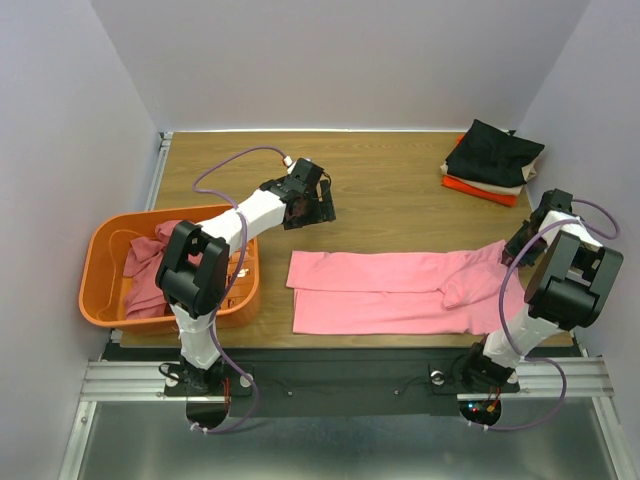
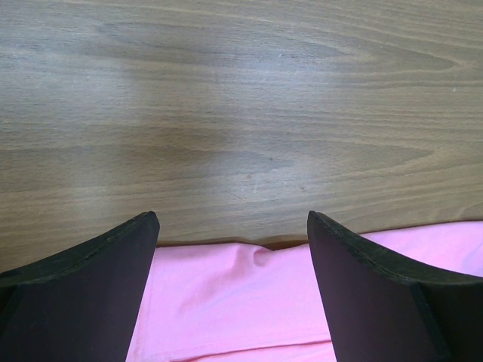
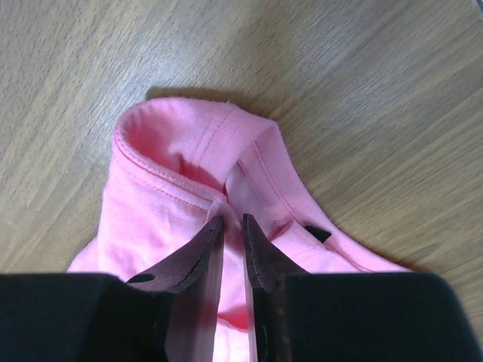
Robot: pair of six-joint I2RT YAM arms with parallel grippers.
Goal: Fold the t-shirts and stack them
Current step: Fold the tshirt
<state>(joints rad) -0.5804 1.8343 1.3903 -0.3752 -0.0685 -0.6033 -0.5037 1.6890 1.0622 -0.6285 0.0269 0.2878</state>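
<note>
A light pink t-shirt (image 1: 390, 292) lies folded lengthwise across the table's front. My right gripper (image 3: 232, 220) is slightly open at the pink shirt's collar (image 3: 189, 154), about to pinch cloth at its right end (image 1: 500, 255). My left gripper (image 2: 232, 219) is open and empty, hovering above the shirt's far left edge (image 2: 226, 294); it shows in the top view (image 1: 312, 205). A darker rose shirt (image 1: 150, 265) lies bunched in the orange basket. Folded black (image 1: 493, 152), beige (image 1: 495, 186) and red-orange (image 1: 470, 188) shirts are stacked at the back right.
The orange slotted basket (image 1: 100, 300) stands at the front left beside the left arm. Bare wood table (image 1: 390, 190) lies between the pink shirt and the back wall. Walls close in on both sides.
</note>
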